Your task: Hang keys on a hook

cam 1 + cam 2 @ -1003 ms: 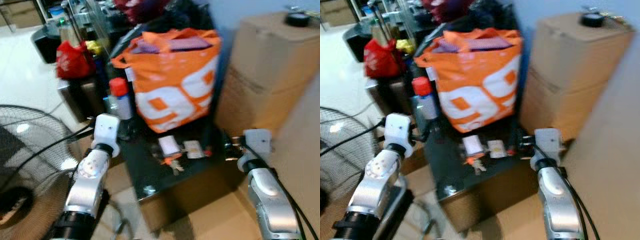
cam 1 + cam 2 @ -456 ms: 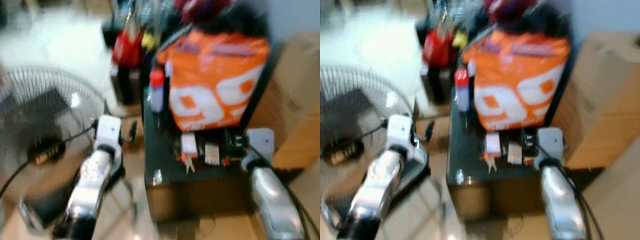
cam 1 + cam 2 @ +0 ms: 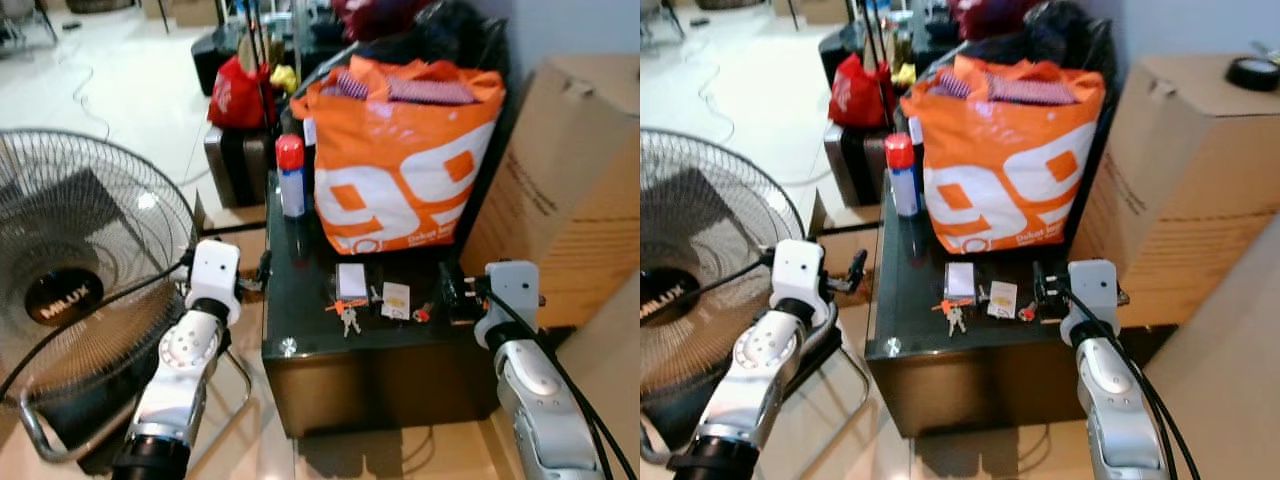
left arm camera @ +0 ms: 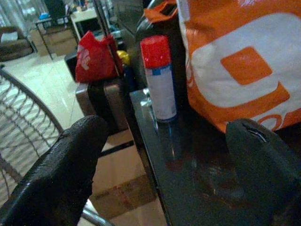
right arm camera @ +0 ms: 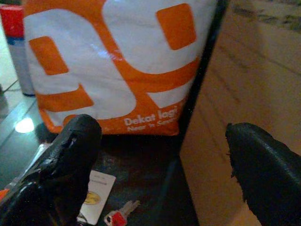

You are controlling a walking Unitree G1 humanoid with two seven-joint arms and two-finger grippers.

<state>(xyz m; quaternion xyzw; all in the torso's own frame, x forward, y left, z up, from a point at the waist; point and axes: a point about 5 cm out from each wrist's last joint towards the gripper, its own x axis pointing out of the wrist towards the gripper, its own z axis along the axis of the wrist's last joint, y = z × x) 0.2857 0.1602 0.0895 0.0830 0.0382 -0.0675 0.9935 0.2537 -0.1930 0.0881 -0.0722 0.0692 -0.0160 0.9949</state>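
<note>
Left eye view: a bunch of keys with an orange tag (image 3: 345,313) lies on the glossy black tabletop (image 3: 300,300), in front of a big orange-and-white shopping bag (image 3: 400,160).

Beside the keys lie a small white card (image 3: 351,280), a pale card with a yellow mark (image 3: 396,298) and a single red-headed key (image 5: 118,215). A spray can with a red cap (image 3: 291,176) stands left of the bag. The left gripper (image 4: 169,160) hovers off the tabletop's left edge, jaws spread wide and empty, near a standing wire-grille fan (image 3: 80,280). The right gripper (image 5: 162,165) hangs over the right edge beside a brown cardboard box (image 3: 570,190), jaws likewise released, holding nothing.
</note>
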